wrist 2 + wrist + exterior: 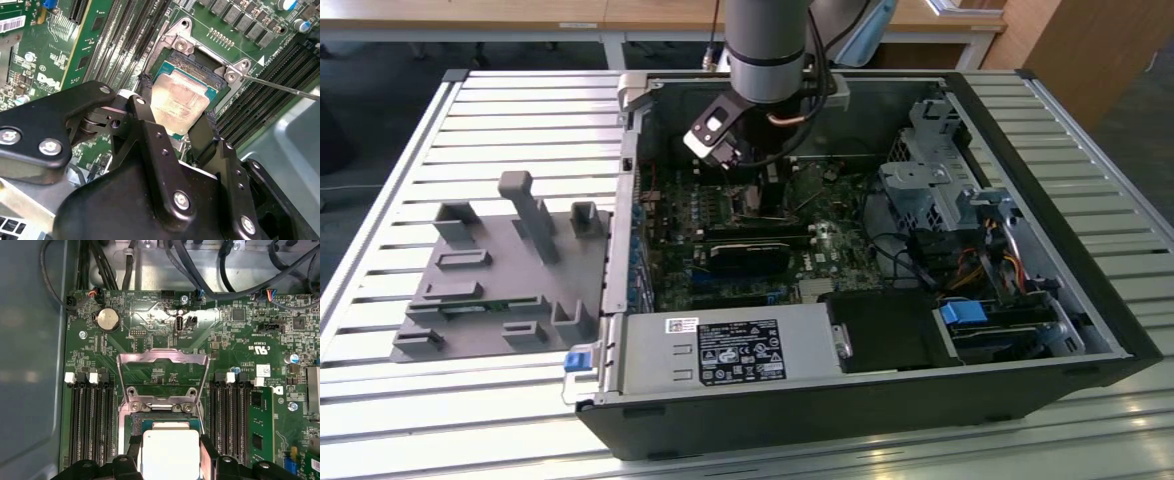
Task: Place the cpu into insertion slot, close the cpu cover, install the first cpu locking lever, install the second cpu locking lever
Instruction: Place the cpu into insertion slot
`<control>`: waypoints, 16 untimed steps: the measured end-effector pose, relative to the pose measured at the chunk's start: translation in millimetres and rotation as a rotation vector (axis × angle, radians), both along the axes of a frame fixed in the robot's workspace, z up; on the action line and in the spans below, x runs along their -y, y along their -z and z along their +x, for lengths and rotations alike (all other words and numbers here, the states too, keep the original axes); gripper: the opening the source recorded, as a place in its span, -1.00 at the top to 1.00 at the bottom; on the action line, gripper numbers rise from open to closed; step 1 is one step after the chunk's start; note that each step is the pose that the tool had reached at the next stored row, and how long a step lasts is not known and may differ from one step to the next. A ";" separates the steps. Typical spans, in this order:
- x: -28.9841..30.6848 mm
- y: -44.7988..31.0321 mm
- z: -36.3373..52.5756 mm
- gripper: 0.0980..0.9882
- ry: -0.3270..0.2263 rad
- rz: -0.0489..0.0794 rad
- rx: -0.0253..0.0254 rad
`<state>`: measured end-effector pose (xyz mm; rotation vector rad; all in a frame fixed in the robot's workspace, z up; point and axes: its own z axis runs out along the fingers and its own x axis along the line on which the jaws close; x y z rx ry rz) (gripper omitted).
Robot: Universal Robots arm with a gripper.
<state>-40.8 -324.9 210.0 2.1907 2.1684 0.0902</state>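
Observation:
My gripper point(177, 106) is low inside the computer case point(881, 420), over the motherboard. Its two black fingers point(144, 97) sit against opposite edges of the cpu point(179, 100), a square silver chip with a green edge, so it is shut on it. The cpu hangs at or just inside the insertion slot point(192, 64), a dark socket with a silver rim. In the first wrist view the cpu point(171, 452) lies between the fingers, and the cpu cover point(162, 360) stands swung open beyond the insertion slot point(162, 419). A thin locking lever point(285, 88) sticks out beside the socket.
Long black memory slots point(87, 425) flank the socket on both sides. Cables point(210, 270) run along the case wall. A black card point(754, 250) and the power supply point(727, 352) lie nearer the front. A grey fixture point(494, 270) stands on the table at the exterior view's left.

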 end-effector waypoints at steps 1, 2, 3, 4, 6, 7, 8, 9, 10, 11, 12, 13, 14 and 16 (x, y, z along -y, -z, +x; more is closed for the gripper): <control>-0.1 0.9 -0.2 0.00 0.000 -0.001 -0.0006; -0.3 1.8 -0.4 0.00 0.000 -0.002 -0.0010; -0.3 2.3 -0.6 0.00 0.002 -0.002 -0.0010; -0.4 2.8 -0.7 0.00 0.006 -0.001 -0.0010; -0.9 3.9 -0.8 0.00 0.015 -0.002 -0.0011; -1.2 4.5 -0.7 0.00 0.016 -0.002 -0.0012; -1.6 4.9 -0.8 0.00 0.016 -0.002 -0.0014; -2.2 5.3 -0.8 0.00 0.016 -0.002 -0.0015; -2.8 5.6 -0.8 0.00 0.016 -0.002 -0.0015; -3.3 5.9 -0.8 0.00 0.015 -0.002 -0.0015; -3.8 6.2 -0.8 0.00 0.014 -0.002 -0.0015; -4.2 6.6 -0.8 0.00 0.012 -0.001 -0.0013; -4.5 7.2 -0.7 0.00 0.009 -0.001 -0.0014; -4.7 8.6 -0.8 0.00 0.007 -0.002 -0.0016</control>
